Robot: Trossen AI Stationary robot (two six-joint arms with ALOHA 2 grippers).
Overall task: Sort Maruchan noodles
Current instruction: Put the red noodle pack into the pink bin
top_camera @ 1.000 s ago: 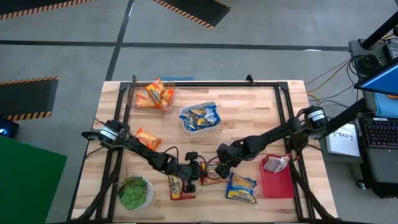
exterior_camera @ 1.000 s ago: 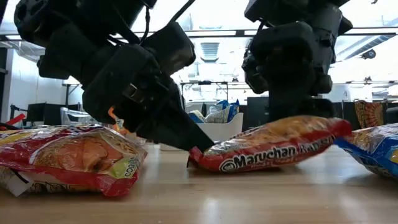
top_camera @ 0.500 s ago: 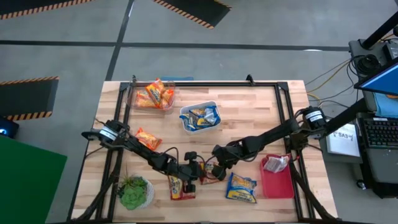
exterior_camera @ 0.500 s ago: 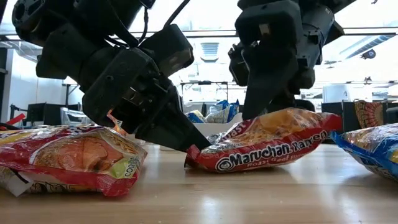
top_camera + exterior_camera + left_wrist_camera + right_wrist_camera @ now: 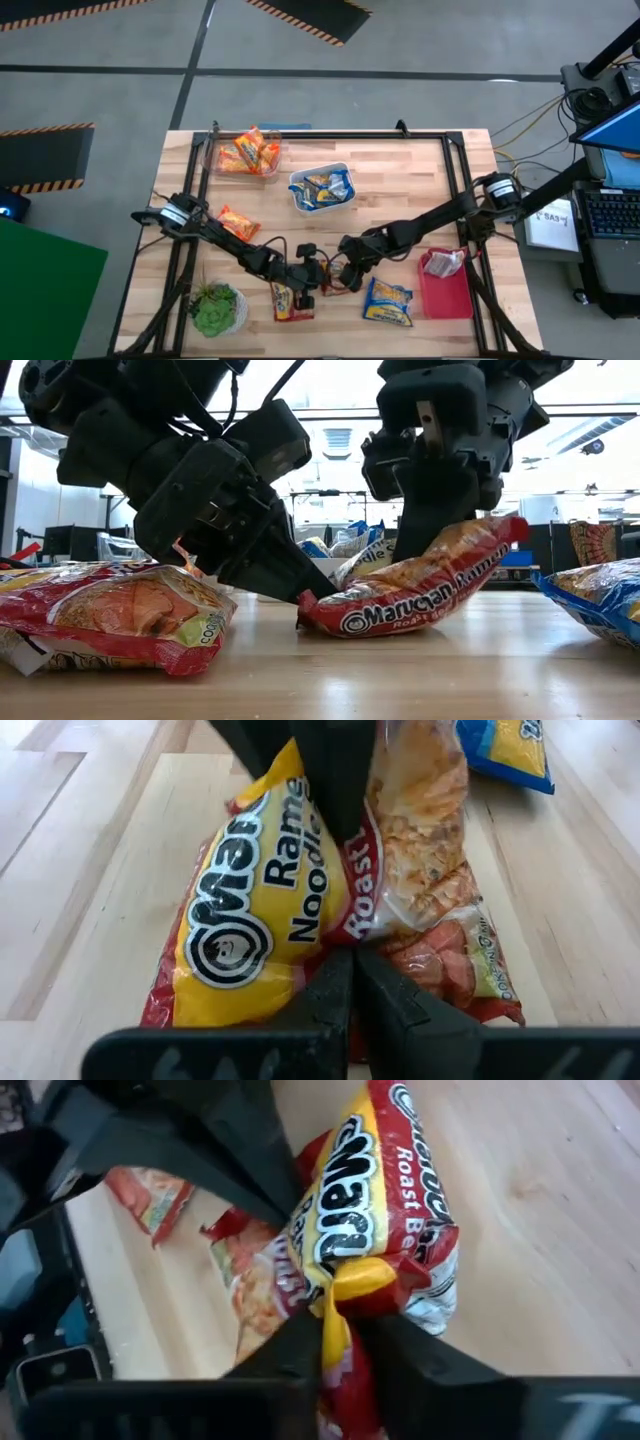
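Note:
A red Maruchan packet (image 5: 337, 282) (image 5: 420, 600) lies near the table's front, between my two grippers. My left gripper (image 5: 320, 284) (image 5: 345, 978) is shut at the packet's left end. My right gripper (image 5: 348, 270) (image 5: 335, 1325) is shut on its right part. A second red packet (image 5: 288, 300) lies flat just left of it, and a blue packet (image 5: 388, 303) lies flat to its right. An orange packet (image 5: 238, 222) lies by the left arm. My left gripper has its shut fingers on the packet's left end edge (image 5: 308, 600), coming slanting down from the left. That end stays on the table. My right gripper pinches a bunched fold of the wrapper (image 5: 345, 1285) between its two fingers, from above, pointing down. The right end (image 5: 500, 532) is raised and the packet sits tilted.
A clear bin (image 5: 245, 152) with orange packets stands at the far left, and a white bin (image 5: 322, 188) with blue packets at the far middle. A pink bin (image 5: 445, 290) holding one packet stands at the near right. A potted plant (image 5: 215, 310) is at the near left.
My right gripper has moved a little toward the table's left, and it has shut on the red packet. The packet's right end has risen off the table and the wrapper has bunched up. Its left end has stayed down under my left gripper.

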